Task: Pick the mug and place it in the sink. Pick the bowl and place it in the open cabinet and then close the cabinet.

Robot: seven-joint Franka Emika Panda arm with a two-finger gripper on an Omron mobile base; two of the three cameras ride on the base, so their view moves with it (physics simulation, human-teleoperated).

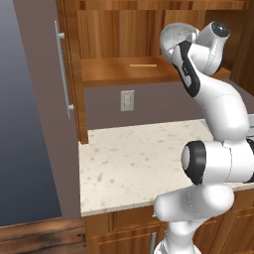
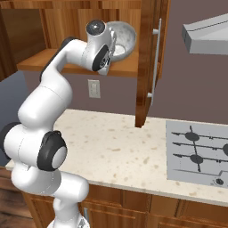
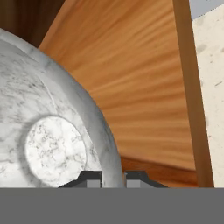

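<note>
The bowl, pale and speckled, hangs tilted on its side at the height of the open cabinet's lower shelf. My gripper is shut on the bowl's rim. In the hand view the fingertips straddle the rim, and the bowl shows its inside and round bottom at the left. The reddish-brown shelf board lies just beyond it. The cabinet door stands open with its long silver handle outward.
Below the cabinet lies a speckled beige counter, with a wall outlet above it. A stovetop sits to the right under a grey hood. Wooden drawers run beneath the counter.
</note>
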